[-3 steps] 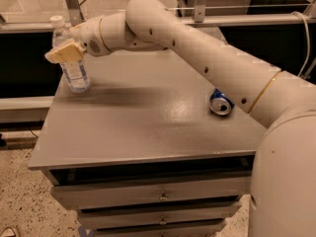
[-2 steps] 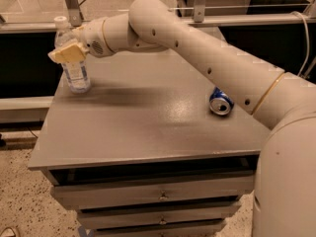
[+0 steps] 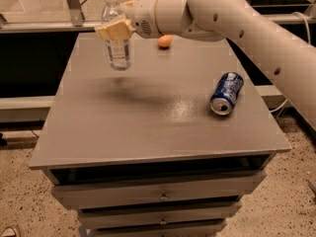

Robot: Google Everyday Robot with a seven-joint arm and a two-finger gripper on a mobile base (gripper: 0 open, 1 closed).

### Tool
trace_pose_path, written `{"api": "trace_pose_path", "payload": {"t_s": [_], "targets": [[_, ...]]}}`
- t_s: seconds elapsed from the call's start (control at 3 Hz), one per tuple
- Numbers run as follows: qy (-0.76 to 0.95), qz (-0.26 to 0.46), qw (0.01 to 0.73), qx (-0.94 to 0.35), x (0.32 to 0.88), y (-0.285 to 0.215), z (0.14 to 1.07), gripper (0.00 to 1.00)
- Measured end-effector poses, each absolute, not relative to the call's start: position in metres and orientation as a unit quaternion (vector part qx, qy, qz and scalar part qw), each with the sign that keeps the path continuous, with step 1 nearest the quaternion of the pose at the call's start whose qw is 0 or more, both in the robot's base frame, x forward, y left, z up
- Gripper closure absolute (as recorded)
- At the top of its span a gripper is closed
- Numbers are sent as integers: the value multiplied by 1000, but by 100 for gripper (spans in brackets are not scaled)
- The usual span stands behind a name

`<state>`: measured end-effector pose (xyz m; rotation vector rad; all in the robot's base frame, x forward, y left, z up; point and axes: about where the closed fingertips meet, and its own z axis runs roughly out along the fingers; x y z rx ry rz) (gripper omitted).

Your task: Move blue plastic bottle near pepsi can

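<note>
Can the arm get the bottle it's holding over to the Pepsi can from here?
Probably yes: the gripper holds the clear plastic bottle above the grey table, nothing stands between it and the dark blue can lying sideways; the small orange ball sits farther back.

At centre, a grey flat-topped cabinet (image 3: 123, 132) with a soft glare on its top; toward 6 o'clock, stacked grey drawers (image 3: 158, 194) with small knobs. At 5 and 7 o'clock, speckled stone-chip floor (image 3: 276, 206). Along 12 o'clock, a pale metal rail (image 3: 39, 26). At 11 o'clock above the top, the cream gripper (image 3: 118, 23), clamped round the blue plastic bottle (image 3: 120, 56).
</note>
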<state>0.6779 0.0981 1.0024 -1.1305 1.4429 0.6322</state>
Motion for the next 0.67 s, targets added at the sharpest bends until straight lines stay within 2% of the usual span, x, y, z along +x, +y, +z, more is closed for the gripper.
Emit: {"api": "trace_pose_path", "payload": {"t_s": [0.67], "targets": [[628,233,563,-484,684,67,1002,100]]}}
